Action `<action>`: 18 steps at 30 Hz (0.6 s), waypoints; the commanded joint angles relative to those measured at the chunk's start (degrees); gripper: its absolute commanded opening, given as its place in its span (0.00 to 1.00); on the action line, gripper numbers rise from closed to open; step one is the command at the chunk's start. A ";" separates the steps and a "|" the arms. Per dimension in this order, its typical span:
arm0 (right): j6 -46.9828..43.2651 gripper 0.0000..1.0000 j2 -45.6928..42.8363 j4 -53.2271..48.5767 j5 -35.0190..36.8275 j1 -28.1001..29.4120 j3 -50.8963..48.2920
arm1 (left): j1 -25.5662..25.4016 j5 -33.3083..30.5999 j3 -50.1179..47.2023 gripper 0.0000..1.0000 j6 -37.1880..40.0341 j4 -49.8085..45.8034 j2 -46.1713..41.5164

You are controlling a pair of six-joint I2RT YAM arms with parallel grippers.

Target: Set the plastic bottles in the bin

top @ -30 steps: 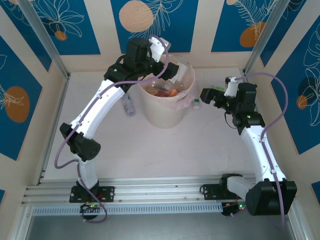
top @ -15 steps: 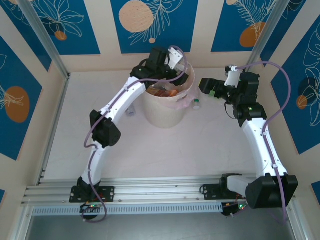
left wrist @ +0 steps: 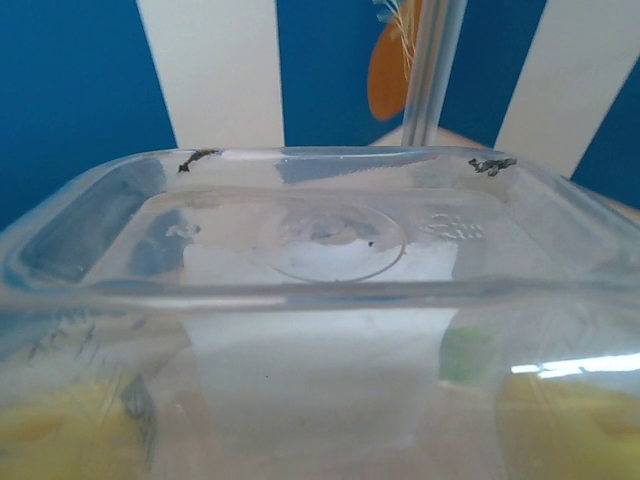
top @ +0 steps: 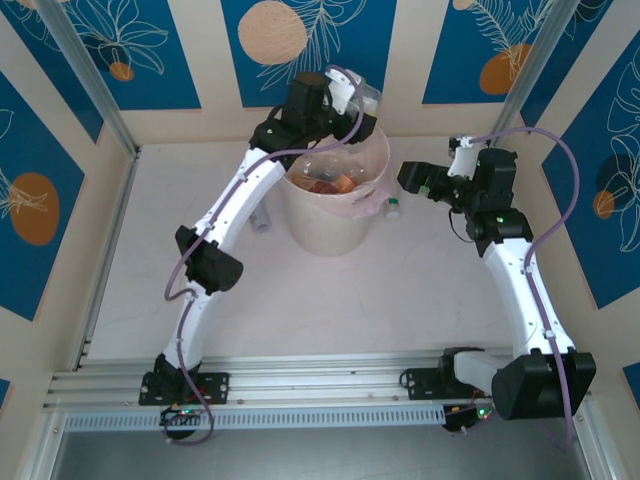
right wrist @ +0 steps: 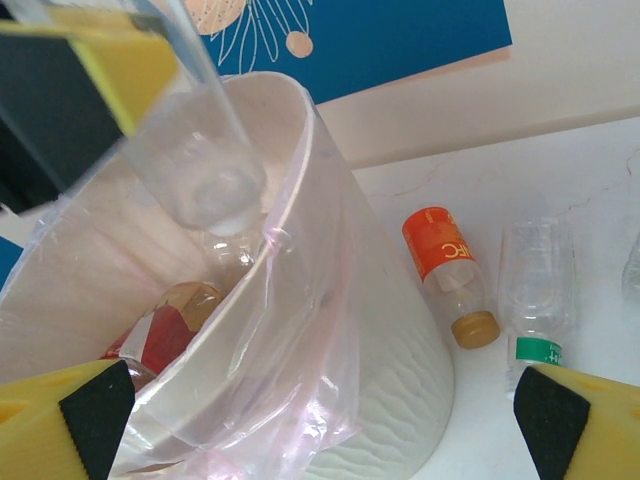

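My left gripper (top: 345,100) hangs over the far rim of the cream bin (top: 335,235), shut on a clear plastic bottle (top: 366,98). In the left wrist view that bottle's square base (left wrist: 320,240) sits between the yellow pads (left wrist: 60,430). The right wrist view has the same bottle (right wrist: 200,170) above the lined bin (right wrist: 380,400), which holds red-labelled bottles (right wrist: 150,345). My right gripper (top: 412,180) stands open beside the bin's right side, nothing between its fingers (right wrist: 70,420). An orange-labelled bottle (right wrist: 445,270) and a clear green-labelled one (right wrist: 535,290) lie on the table at the bin's right side.
One bottle (top: 392,208) rests against the bin's right side and another (top: 260,215) lies on the table left of it, partly under my left arm. The wall panels and metal posts stand close behind the bin.
My left gripper moved from over the bin's inside to its far rim, its jaws narrowed, and a clear bottle now sits in them. My right gripper shifted slightly up toward the bin.
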 commanded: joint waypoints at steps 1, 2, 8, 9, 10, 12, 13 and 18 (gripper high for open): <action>0.02 0.99 -0.80 0.52 0.49 0.30 -1.05 | 0.83 -4.15 1.73 0.61 -7.37 1.79 -0.65; -0.02 1.00 -0.83 0.63 0.47 0.34 -1.14 | 0.88 -6.62 1.74 0.61 -8.79 2.21 -0.20; -0.39 0.99 -0.97 -0.01 1.10 0.34 -1.65 | 1.52 -18.73 1.86 0.71 -21.85 3.19 1.52; -0.46 0.99 -0.98 -0.07 1.19 0.34 -1.63 | 1.50 -22.15 2.13 0.78 -24.11 2.32 1.73; -0.44 1.00 -0.98 -0.15 1.24 0.34 -1.71 | 1.56 -25.98 2.77 0.83 -26.72 0.51 1.79; -0.61 1.00 -1.14 -0.23 1.36 0.34 -1.80 | 1.70 -28.43 3.12 0.85 -27.74 -1.42 1.55; -0.67 0.99 -1.30 -0.25 1.50 0.31 -1.87 | 1.67 -28.33 3.19 0.88 -28.11 -2.41 1.28; -1.08 1.00 -1.16 -0.16 2.16 0.34 -1.89 | 1.65 -19.73 3.27 1.00 -26.92 -6.26 -1.30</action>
